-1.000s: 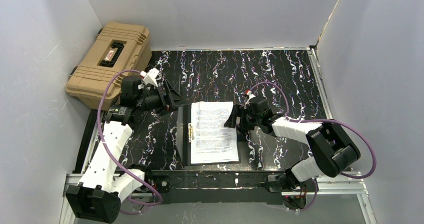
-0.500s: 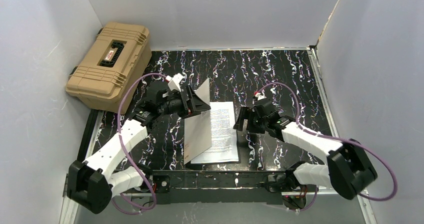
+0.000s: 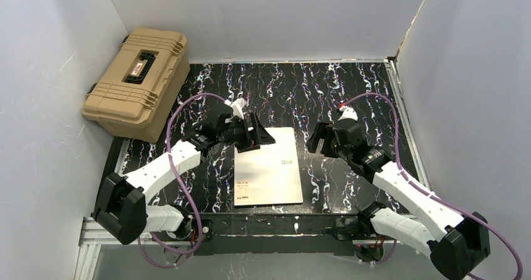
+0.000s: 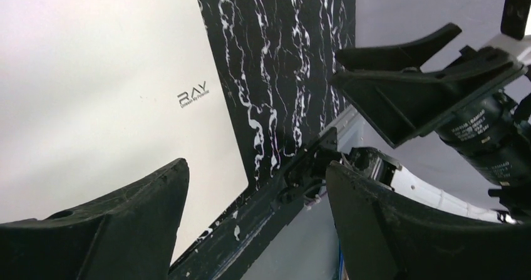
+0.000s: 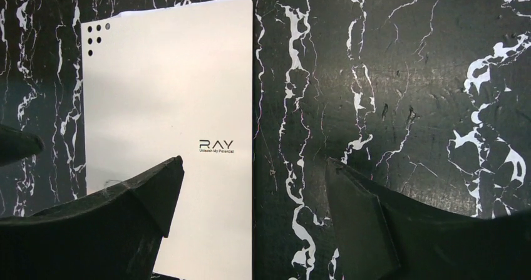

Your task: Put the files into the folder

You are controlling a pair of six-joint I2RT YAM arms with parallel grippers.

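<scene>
Black marbled table (image 3: 350, 92) carries the folder (image 3: 269, 173), shut flat near its front edge with only a thin edge of the files showing, and since left fingers (image 3: 260, 134) and right fingers (image 3: 319, 143) both hang spread and empty, lifting clear without catching the cover seems wisest.

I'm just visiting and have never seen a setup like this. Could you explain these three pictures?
These are two robot arms bolted at the near edge of the table. The wide picture looks down from above and behind them. The other two come from a camera on each wrist, so the dark shapes below are that arm's own fingers. On the black marbled top lies a closed cream folder marked RAY; a tan hard case sits far left. The left gripper is over the folder's far-left corner, the right gripper beside its right edge. Both are open, holding nothing. Only a thin edge of the sheets shows.
</scene>
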